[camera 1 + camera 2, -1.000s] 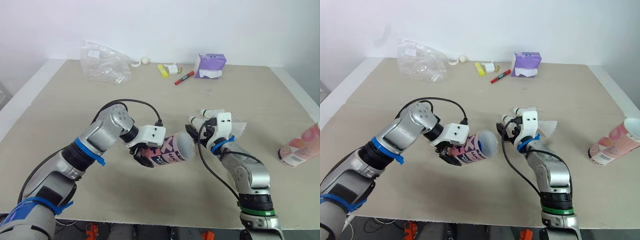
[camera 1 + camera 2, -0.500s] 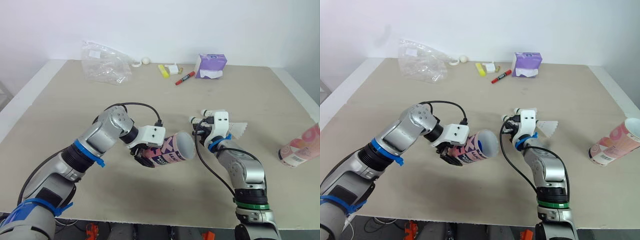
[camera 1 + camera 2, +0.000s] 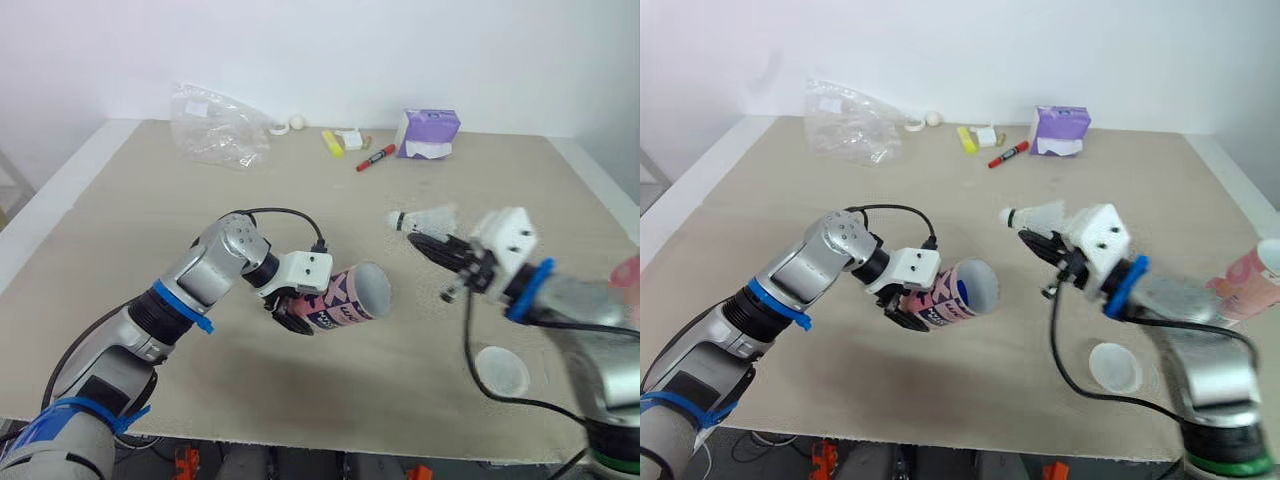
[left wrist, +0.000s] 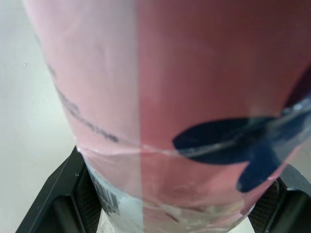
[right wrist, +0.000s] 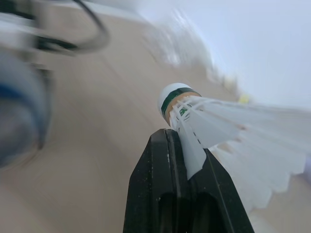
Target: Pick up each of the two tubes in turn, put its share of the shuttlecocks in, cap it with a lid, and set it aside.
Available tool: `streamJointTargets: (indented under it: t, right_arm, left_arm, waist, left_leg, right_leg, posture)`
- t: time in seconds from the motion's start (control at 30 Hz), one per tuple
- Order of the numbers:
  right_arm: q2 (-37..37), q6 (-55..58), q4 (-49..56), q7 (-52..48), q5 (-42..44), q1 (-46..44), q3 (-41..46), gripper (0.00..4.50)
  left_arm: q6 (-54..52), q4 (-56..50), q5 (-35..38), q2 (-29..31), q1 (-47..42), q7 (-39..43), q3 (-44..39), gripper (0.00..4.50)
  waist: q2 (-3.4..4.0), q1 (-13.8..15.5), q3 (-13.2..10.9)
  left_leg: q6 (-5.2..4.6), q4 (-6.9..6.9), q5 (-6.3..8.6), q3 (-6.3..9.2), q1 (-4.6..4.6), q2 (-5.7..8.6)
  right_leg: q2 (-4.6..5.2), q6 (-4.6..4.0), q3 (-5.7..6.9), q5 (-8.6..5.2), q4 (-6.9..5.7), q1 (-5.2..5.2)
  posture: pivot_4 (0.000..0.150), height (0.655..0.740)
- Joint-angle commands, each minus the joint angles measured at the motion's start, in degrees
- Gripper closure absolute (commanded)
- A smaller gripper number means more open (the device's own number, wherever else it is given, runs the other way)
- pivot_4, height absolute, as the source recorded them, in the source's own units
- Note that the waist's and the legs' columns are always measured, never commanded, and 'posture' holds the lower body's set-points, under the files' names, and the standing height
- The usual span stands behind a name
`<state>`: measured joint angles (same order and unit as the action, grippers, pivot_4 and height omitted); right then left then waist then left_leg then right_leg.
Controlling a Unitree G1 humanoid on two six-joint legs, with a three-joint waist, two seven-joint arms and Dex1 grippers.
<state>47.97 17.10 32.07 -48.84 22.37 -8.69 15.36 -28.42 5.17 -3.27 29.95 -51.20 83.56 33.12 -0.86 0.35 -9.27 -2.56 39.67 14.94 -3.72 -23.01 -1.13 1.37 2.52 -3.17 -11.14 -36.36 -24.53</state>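
A pink patterned tube (image 3: 340, 300) is held tilted just above the table, its open mouth (image 3: 373, 290) facing right. My left gripper (image 3: 297, 316) is closed around its lower end, and its black fingers (image 4: 58, 208) flank the tube (image 4: 160, 97) in the left wrist view. My right gripper (image 3: 422, 240) is raised to the right of the tube's mouth and shut on the feather skirt of a white shuttlecock (image 3: 425, 218), cork pointing left. The shuttlecock (image 5: 204, 121) sits pinched between the closed fingertips (image 5: 167, 145). A clear round lid (image 3: 1113, 367) lies on the table under my right arm. The second pink tube (image 3: 1252, 278) lies at the right edge.
At the back of the table are a crumpled clear plastic bag (image 3: 215, 125), a purple tissue pack (image 3: 428, 133), a red marker (image 3: 372, 158), a yellow item (image 3: 331, 142) and small white bits. The table's front edge runs close below both arms.
My right gripper has shut on a shuttlecock, lifted it off the table and swung right. The lid under it has come into sight. The left arm holds the tube as before.
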Motion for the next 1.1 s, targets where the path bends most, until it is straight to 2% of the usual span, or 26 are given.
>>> streamJointTargets:
  t: [0.03, 0.23, 0.53, 0.57, 0.63, 0.8, 0.87, 1.1]
  right_arm:
    - [3.4, -7.8, 4.0, -7.9, 0.6, 3.2, 2.7, 4.42]
    - [5.1, -12.5, 4.5, -10.3, -2.9, 5.3, -1.3, 4.42]
    - [5.0, -15.8, 1.3, -11.5, -5.8, -0.1, -8.9, 4.42]
    - [4.8, -15.0, 1.4, -11.6, -4.9, -0.5, -9.1, 3.79]
    - [4.3, -13.0, 2.1, -11.1, -2.6, -1.0, -8.6, 3.07]
    - [2.9, -3.5, 4.6, -6.7, 8.0, 1.1, -2.3, 0.66]
    - [2.3, 0.1, 3.8, -4.6, 11.2, 3.0, 1.4, 0.07]
    - [-2.3, 4.5, -7.3, 1.3, 10.7, 11.9, 10.0, 0.07]
  left_arm:
    - [0.4, 2.6, -2.0, 0.2, 0.9, -1.5, 1.4, 1.14]
    - [0.6, 3.2, -1.9, -0.3, 0.5, -2.1, 1.2, 1.14]
    - [-0.3, 2.1, -2.0, 0.0, 1.3, -2.1, 1.3, 1.14]
    - [-0.2, 2.2, -2.0, 0.0, 1.2, -2.1, 1.3, 1.14]
    - [-0.2, 2.3, -2.0, -0.1, 1.2, -2.1, 1.3, 1.14]
    - [-0.1, 2.6, -2.1, -0.2, 1.2, -2.3, 1.4, 1.14]
    - [0.0, 2.6, -2.1, -0.2, 1.3, -2.3, 1.4, 1.14]
    - [-0.1, 2.5, -2.1, -0.3, 1.4, -2.2, 1.5, 1.14]
  waist:
    - [-0.18, -0.1, 0.1]
    - [-0.22, -0.1, 0.1]
    - [-0.25, -0.1, 0.1]
    - [-0.25, 0.0, 0.1]
    - [-0.25, 0.0, 0.1]
    - [-0.28, 0.0, 0.1]
    - [-0.29, 0.0, 0.1]
    - [-0.52, 0.2, 0.2]
  left_leg:
    - [0.00, 0.00, 0.00, 0.02, 0.15, -0.02]
    - [-0.08, 0.00, -0.06, 0.07, 0.39, -0.08]
    - [-0.08, -0.01, -0.06, 0.04, 0.32, -0.02]
    - [-0.08, -0.02, -0.06, 0.07, 0.30, 0.00]
    - [-0.08, -0.03, -0.05, 0.07, 0.28, 0.00]
    - [-0.08, -0.02, -0.05, 0.11, 0.26, 0.00]
    - [-0.08, -0.02, -0.05, 0.12, 0.26, -0.01]
    - [-0.08, -0.03, -0.05, 0.18, 0.26, -0.01]
  right_leg:
    - [-0.02, -0.01, 0.00, -0.01, 0.01, 0.16]
    - [-0.03, -0.04, -0.11, 0.00, 0.00, 0.32]
    - [0.00, -0.04, -0.24, 0.00, 0.00, 0.27]
    - [-0.01, -0.04, -0.23, -0.02, 0.00, 0.26]
    - [-0.01, -0.05, -0.24, -0.03, 0.00, 0.25]
    - [0.00, -0.05, -0.24, -0.03, 0.00, 0.25]
    - [0.00, -0.05, -0.24, -0.03, 0.00, 0.25]
    - [0.00, -0.05, -0.19, -0.03, 0.01, 0.27]
  posture:
    - [0.150, 0.7400]
    - [0.150, 0.7400]
    - [0.150, 0.7400]
    - [0.150, 0.7400]
    - [0.150, 0.7400]
    - [0.150, 0.7400]
    - [0.150, 0.7400]
    - [0.150, 0.7400]
